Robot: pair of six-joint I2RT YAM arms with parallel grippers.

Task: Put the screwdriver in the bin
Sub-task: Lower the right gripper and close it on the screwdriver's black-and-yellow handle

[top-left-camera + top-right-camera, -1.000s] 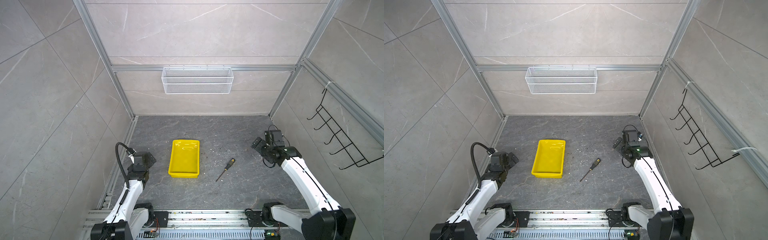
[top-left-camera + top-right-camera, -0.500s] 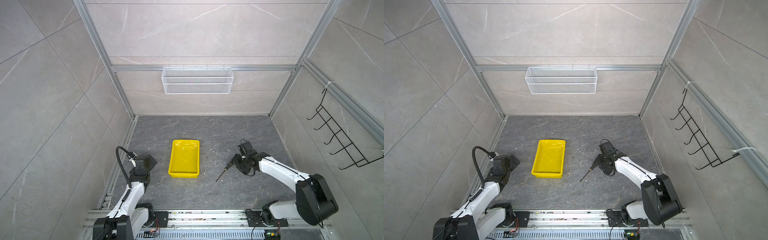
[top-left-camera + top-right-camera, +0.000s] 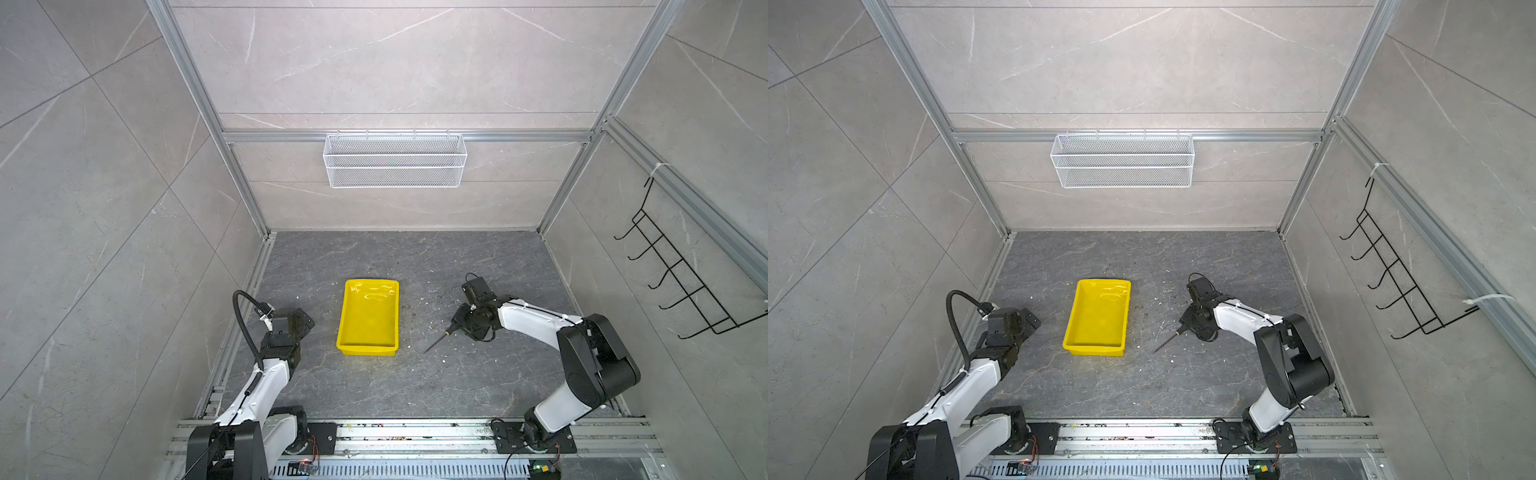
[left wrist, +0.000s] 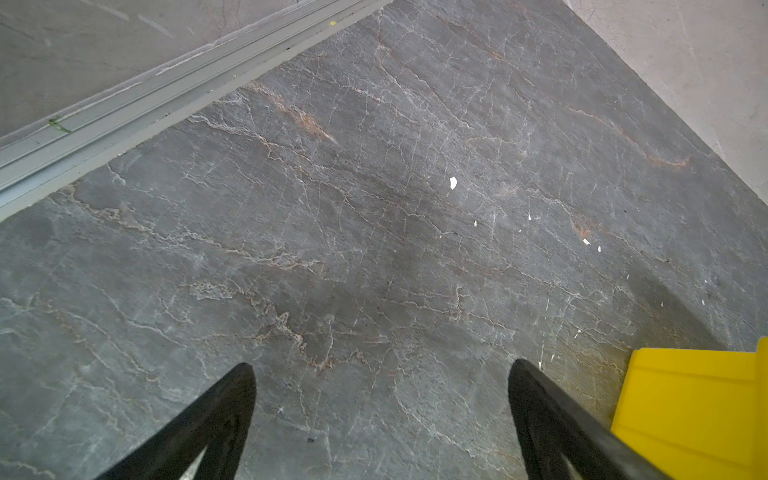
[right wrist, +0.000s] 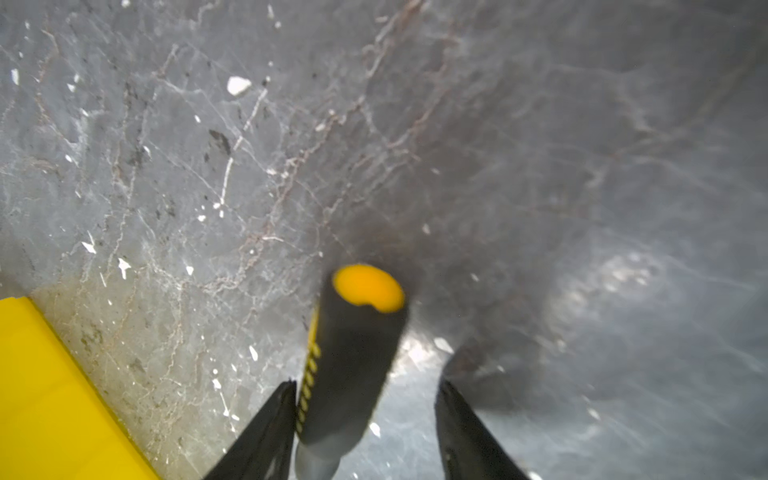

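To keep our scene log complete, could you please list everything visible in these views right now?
floor: 1, dark grey stone-look; base of the cell
white flecks: many, white; scattered on the floor
bin: 1, bright yellow; mid-floor, nothing inside
screwdriver: 1, black handle with yellow markings, dark shaft; right of the bin, outside it
wire mesh basket: 1, white; hung on the back wall
hook rack: 1, black wire; on the right wall
frame rails: several, aluminium; along the wall edges
left gripper: 1, black; open over bare floor, left of the bin
right gripper: 1, black; open, fingers either side of the screwdriver handle
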